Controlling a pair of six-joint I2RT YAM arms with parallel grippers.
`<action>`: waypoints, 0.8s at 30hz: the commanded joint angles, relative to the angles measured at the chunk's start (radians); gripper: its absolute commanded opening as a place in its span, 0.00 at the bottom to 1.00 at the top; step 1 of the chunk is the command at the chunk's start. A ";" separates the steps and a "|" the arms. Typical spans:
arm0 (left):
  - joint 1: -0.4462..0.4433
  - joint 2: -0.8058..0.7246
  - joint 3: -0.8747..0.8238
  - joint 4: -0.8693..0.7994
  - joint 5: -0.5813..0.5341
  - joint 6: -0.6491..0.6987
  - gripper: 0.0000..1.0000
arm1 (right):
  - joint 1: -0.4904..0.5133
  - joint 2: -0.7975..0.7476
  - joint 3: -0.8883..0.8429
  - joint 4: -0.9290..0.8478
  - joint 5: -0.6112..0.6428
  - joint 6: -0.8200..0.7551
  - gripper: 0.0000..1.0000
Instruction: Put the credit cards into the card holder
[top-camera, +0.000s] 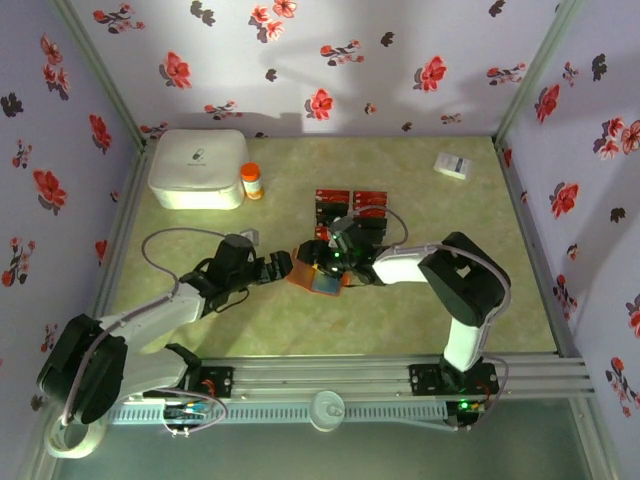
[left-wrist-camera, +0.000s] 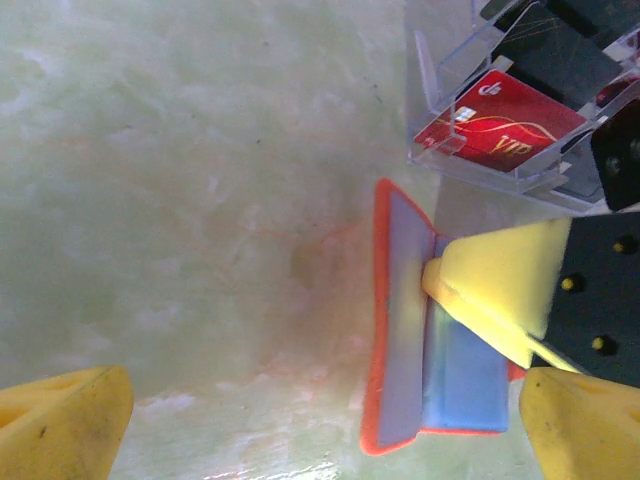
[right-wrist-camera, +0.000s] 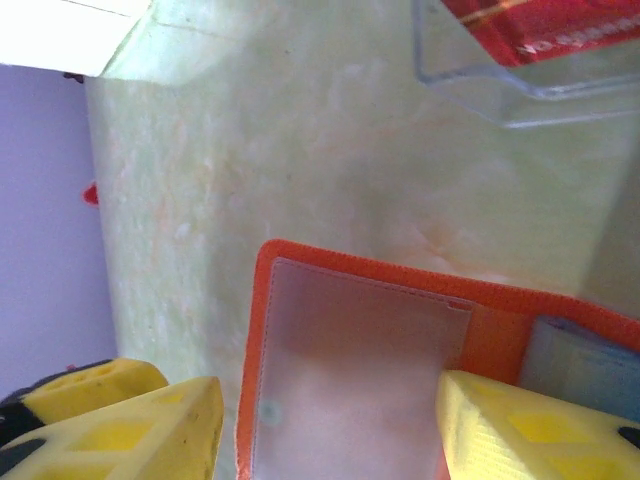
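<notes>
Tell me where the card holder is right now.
The card holder lies open at mid-table in the top view, under the right claw and beside the left claw, just nearer than the clear stand of credit cards.

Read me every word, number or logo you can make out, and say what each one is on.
"VIP", in gold letters on the bright red credit card in the clear plastic tray.
Dark mark on the white lidded box: too small to read.
Black print on the white paper slip: too small to read.
Label on the small orange bottle: blurred, unreadable.
</notes>
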 joint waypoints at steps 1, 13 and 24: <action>0.009 0.008 0.000 -0.053 -0.009 0.022 1.00 | 0.006 0.033 0.006 0.051 -0.017 0.029 0.59; 0.008 0.113 0.023 -0.067 -0.011 0.071 1.00 | 0.002 -0.006 -0.013 -0.012 -0.035 -0.012 0.57; 0.009 0.074 0.004 -0.038 -0.025 0.041 1.00 | -0.001 -0.016 -0.012 -0.057 -0.042 -0.041 0.34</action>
